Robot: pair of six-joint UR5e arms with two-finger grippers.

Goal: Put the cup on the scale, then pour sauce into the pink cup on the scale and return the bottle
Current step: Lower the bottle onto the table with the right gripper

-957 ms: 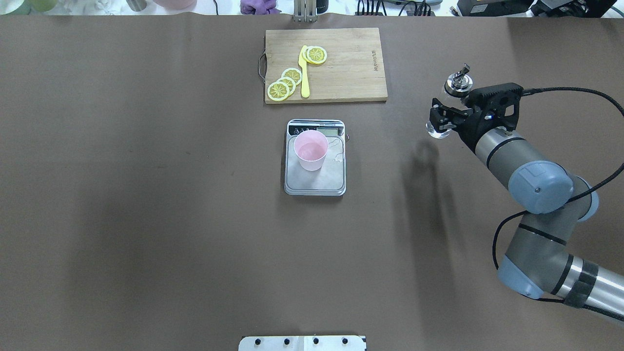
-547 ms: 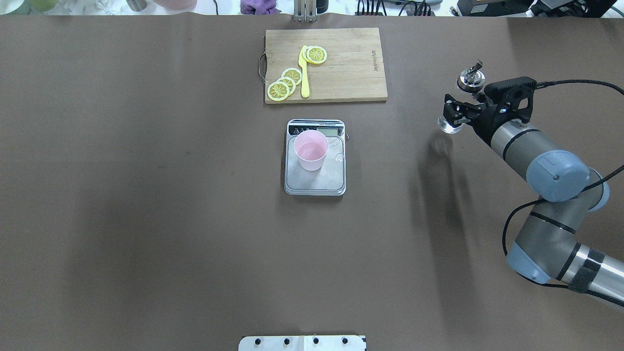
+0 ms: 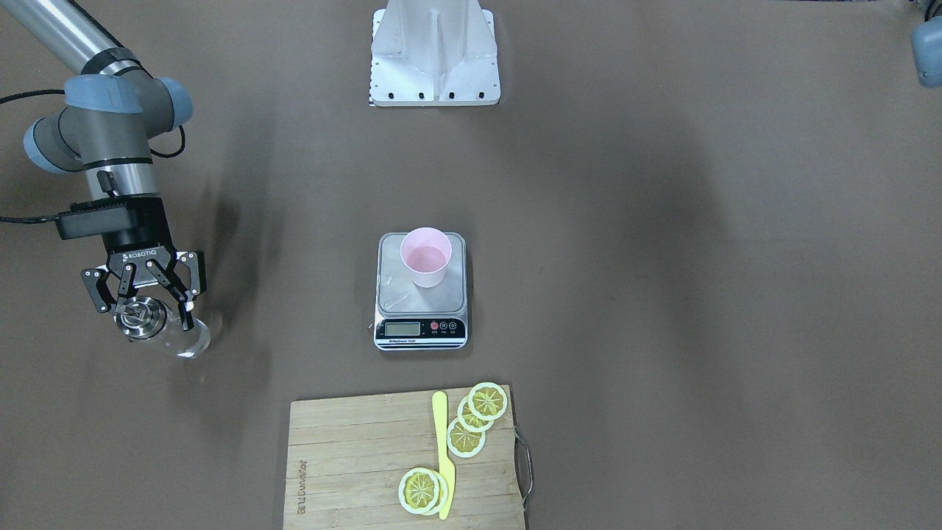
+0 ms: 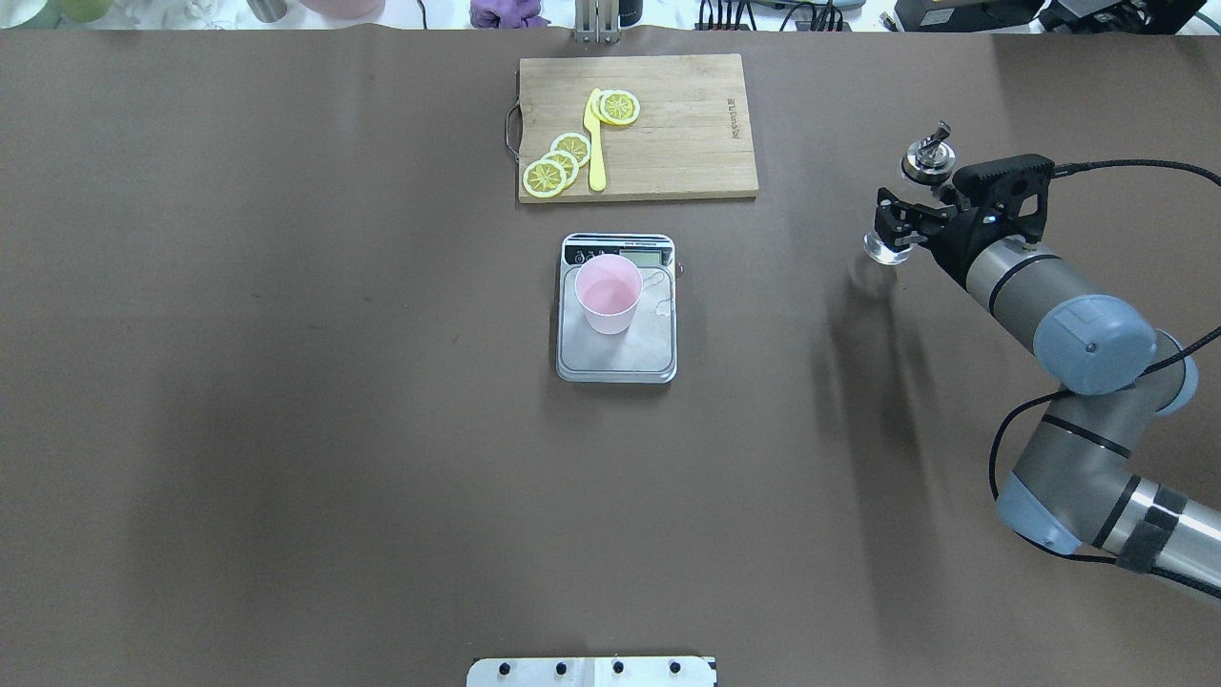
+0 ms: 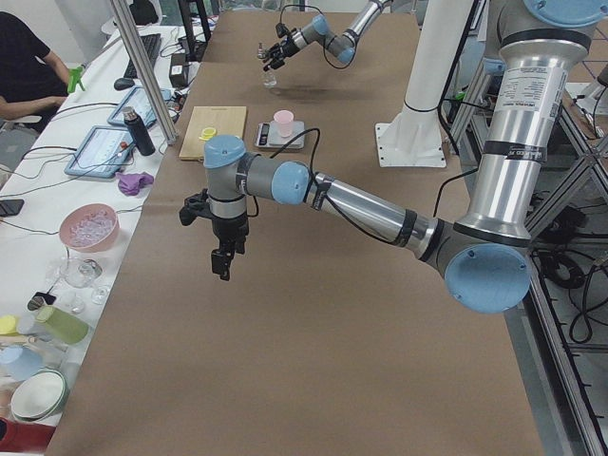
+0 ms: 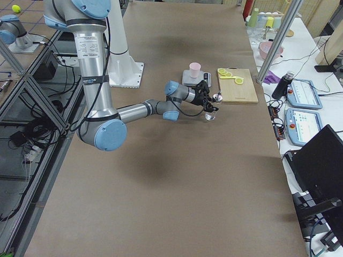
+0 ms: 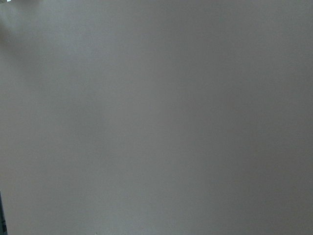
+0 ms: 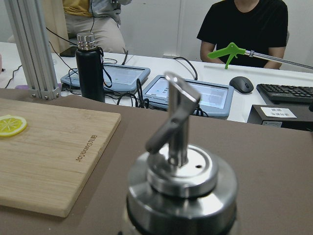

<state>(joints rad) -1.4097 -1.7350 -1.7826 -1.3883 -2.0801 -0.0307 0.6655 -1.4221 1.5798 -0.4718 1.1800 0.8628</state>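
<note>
The pale pink cup [image 4: 608,291] stands upright on the steel platform of the scale [image 4: 616,355], near its middle; the cup [image 3: 425,258] and scale [image 3: 422,303] show the same from the front. My right gripper [image 4: 893,229] is shut on the clear glass bottle [image 4: 927,160], far right of the scale. In the front view the gripper [image 3: 151,313] grips the bottle [image 3: 184,338] below its metal pourer cap. The cap [image 8: 181,171] fills the right wrist view. The bottle's base is at or just above the table. My left gripper [image 5: 223,258] hangs over bare table; I cannot tell its state.
A wooden cutting board [image 4: 637,127] with lemon slices [image 4: 558,162] and a yellow knife [image 4: 595,143] lies beyond the scale. Tablets, a dark flask [image 8: 89,66] and seated people are past the far table edge. The robot base plate [image 3: 434,55] is at the near edge.
My right gripper has carried the bottle further right, away from the scale, and lower toward the table. The cup and scale have not moved.
</note>
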